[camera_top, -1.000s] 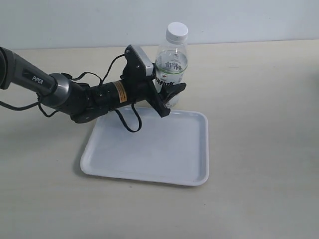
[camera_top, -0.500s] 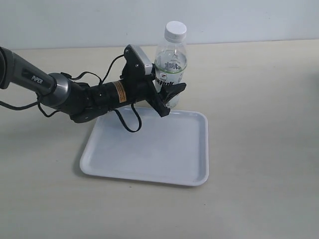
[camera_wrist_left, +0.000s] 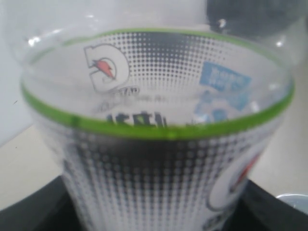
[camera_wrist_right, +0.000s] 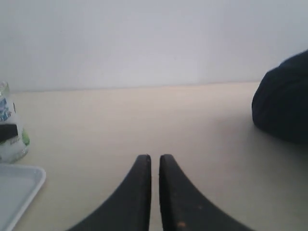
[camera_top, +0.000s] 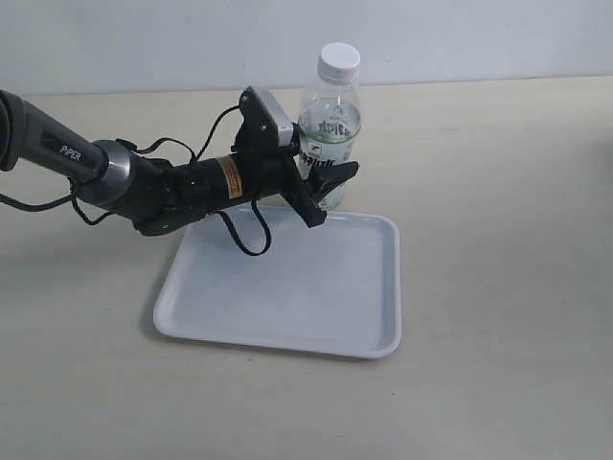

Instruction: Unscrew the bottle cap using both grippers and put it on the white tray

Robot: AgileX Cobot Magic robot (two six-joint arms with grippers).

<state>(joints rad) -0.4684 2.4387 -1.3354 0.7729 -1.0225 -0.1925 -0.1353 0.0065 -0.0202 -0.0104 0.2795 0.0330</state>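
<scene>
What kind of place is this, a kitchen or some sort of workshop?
Probably a robot test bench in a lab, not a kitchen: a bare beige table against a plain pale wall, a black robot arm marked PIPER, and a drink bottle and a white tray set out.

I read "PIPER" on the slim arm [camera_top: 69, 151]; the dark lettering on the bottle [camera_top: 329, 134] is too blurred for me.

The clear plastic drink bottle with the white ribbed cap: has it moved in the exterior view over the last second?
No. The bottle keeps its place just beyond the shallow white tray's far rim, in the left gripper.
</scene>
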